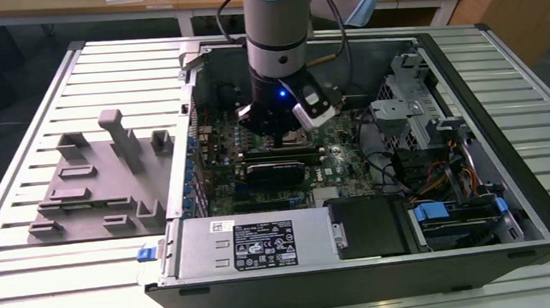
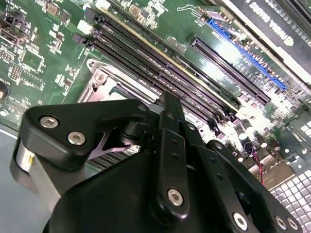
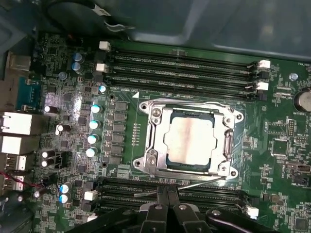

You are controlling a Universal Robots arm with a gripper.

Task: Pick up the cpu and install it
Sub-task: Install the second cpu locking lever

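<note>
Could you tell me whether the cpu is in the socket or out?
In: the cpu lies flat inside the socket frame.

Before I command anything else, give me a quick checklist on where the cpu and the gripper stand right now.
1. cpu lying within the socket frame, first wrist view: ok.
2. cpu square to the frame, not visibly tilted: ok by eye; fully seated: cannot tell.
3. gripper free of the chip: ok; its fingers meet beside the socket, nothing between them.
4. Arm inside the computer case, above the motherboard, exterior view: ok.
5. Memory slots above the socket in the first wrist view unobstructed: ok; those below it: no, the gripper is over them.
6. Socket retention closed over the chip: cannot tell.
</note>
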